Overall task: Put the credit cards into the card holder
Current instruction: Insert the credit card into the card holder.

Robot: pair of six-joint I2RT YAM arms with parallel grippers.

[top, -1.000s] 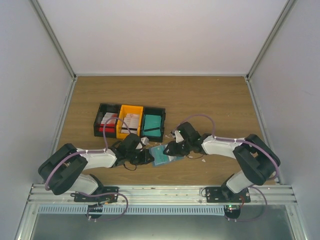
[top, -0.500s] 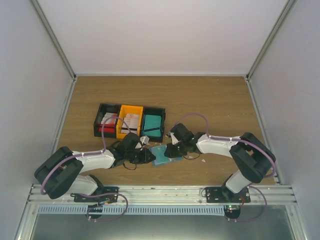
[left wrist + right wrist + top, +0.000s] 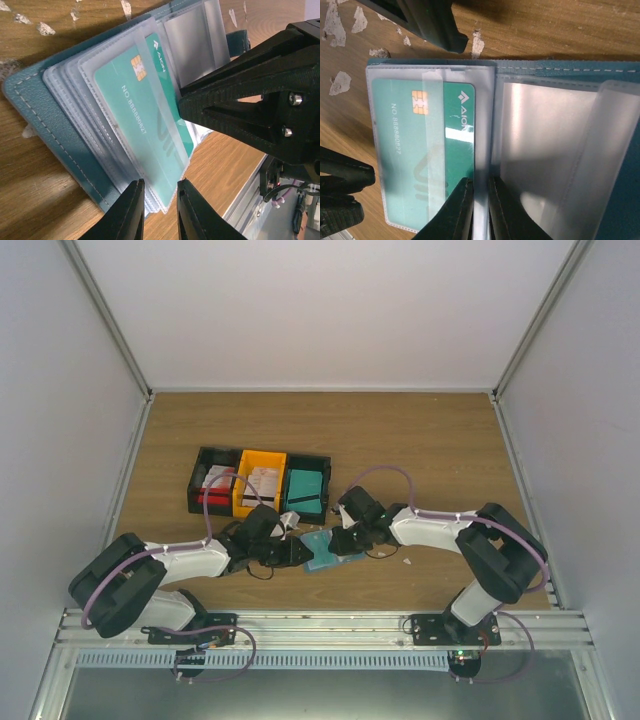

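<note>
1. "AION" and a white diamond logo are read on the green card (image 3: 427, 165), next to a gold chip. "NO 8888…" is printed along it, but the last digits are not sure.
2. The green card is seated in a clear sleeve of the card holder (image 3: 27, 97). The holder is laid open on the table (image 3: 440, 450), between the two grippers.
3. Left gripper (image 3: 159, 212): fingers are narrowly parted with the sleeve edges between them. Whether they are clamped cannot be told.
4. Right gripper (image 3: 479, 210): fingers are nearly together astride a sleeve edge at the fold. A firm grip cannot be told.
5. A row of bins (image 3: 194, 498) is set just behind the holder. Pale credit cards (image 3: 263, 482) are seen in the orange one. White scraps (image 3: 340, 82) are scattered on the wood.
6. In the top view the holder is largely covered by both grippers. The card's lower print is dulled by the sleeve.
</note>
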